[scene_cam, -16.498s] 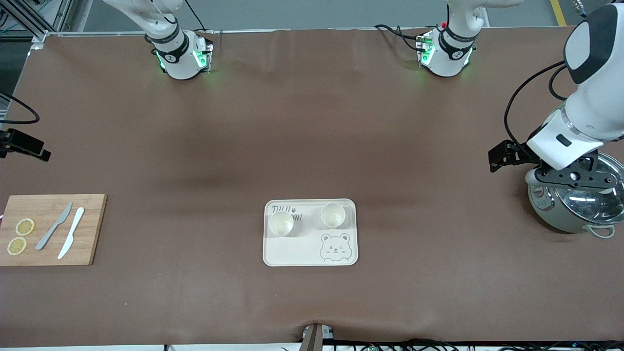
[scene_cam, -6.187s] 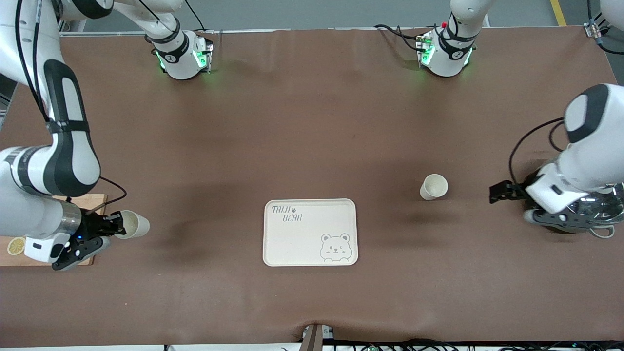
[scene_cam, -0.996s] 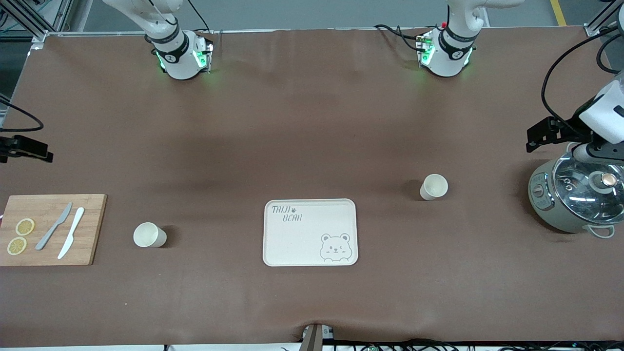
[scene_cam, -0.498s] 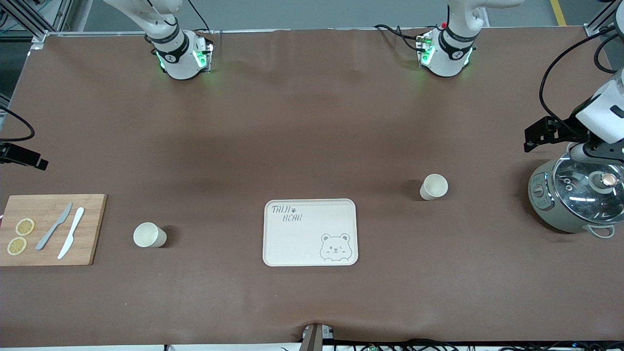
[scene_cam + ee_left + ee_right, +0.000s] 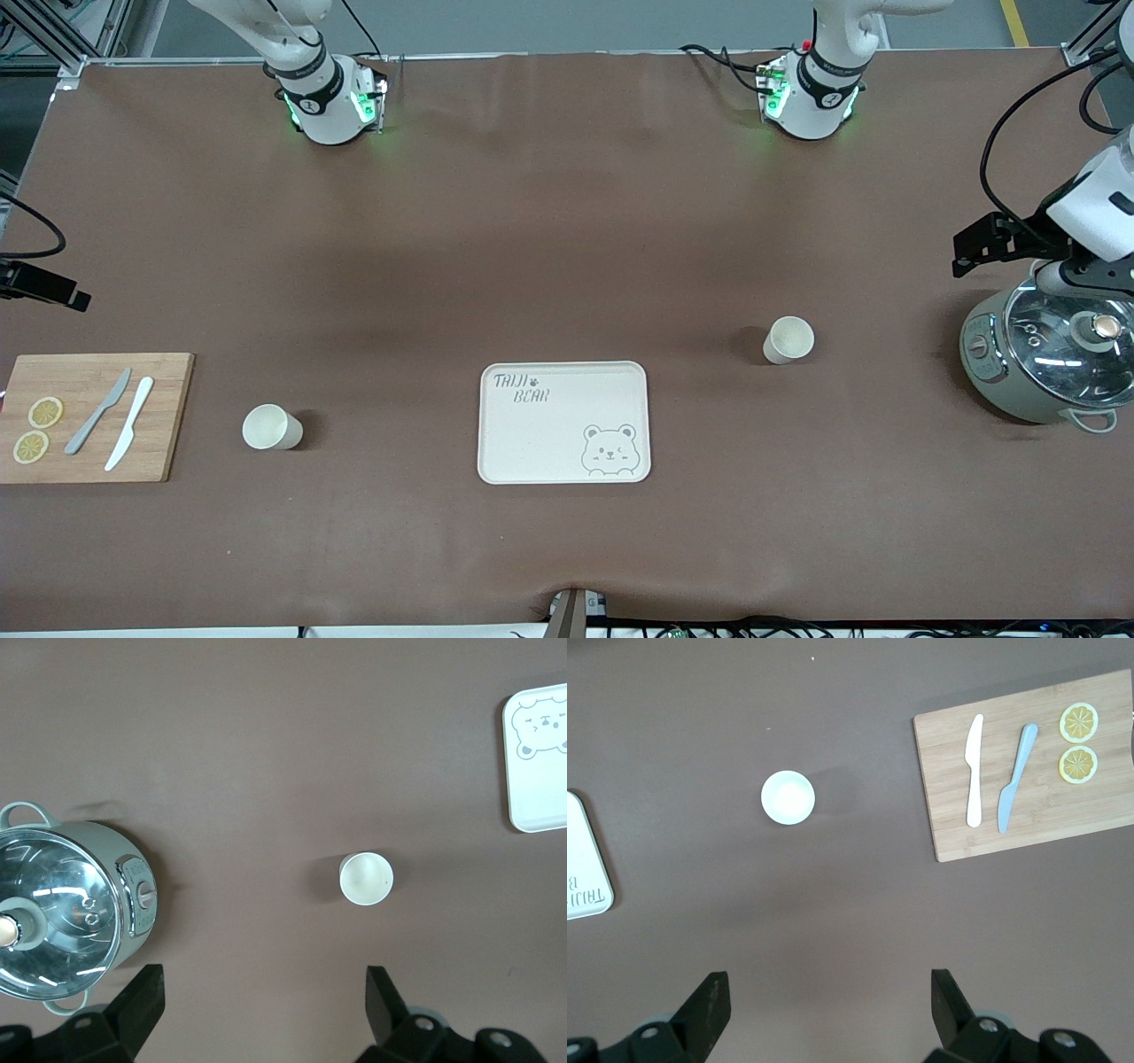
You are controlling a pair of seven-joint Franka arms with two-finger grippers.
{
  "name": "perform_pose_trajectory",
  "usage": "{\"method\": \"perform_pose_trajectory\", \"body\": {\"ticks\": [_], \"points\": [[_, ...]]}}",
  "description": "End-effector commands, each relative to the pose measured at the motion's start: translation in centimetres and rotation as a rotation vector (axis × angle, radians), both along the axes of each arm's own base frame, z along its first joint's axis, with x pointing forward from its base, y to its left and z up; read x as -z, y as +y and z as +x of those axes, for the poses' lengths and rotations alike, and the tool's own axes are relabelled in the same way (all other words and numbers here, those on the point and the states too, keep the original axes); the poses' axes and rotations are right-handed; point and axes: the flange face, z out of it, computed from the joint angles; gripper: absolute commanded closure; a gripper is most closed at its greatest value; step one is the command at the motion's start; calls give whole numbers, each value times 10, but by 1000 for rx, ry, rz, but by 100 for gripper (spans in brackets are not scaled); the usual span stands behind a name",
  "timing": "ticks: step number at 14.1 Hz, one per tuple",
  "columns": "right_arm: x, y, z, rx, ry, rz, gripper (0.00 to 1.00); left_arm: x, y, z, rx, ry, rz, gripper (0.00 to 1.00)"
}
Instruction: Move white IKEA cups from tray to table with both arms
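Note:
Two white IKEA cups stand upright on the brown table. One cup is between the bear tray and the cutting board; it also shows in the right wrist view. The other cup stands between the tray and the pot, a little farther from the front camera than the tray, and also shows in the left wrist view. My left gripper is open and empty, high over the table beside the pot. My right gripper is open and empty, high over the table near the board.
A bamboo cutting board with two knives and two lemon slices lies at the right arm's end. A grey-green pot with a glass lid stands at the left arm's end. The tray holds nothing.
The cups stood on the tray 16.5 s ago; now each stands on the table beside it. Both grippers have let go and drawn back. In the last half second only my right gripper has moved, slightly.

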Motion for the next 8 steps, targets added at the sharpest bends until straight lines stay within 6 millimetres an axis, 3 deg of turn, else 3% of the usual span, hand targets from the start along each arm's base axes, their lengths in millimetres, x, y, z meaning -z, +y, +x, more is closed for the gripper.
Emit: {"method": "perform_pose_trajectory", "body": {"ticks": [1, 8], "points": [[-6, 17, -2, 2, -16, -1, 0, -1, -1, 1, -14, -13, 21, 0], [-7, 22, 0, 8, -24, -27, 0, 0, -2, 2, -12, -17, 21, 0]]}}
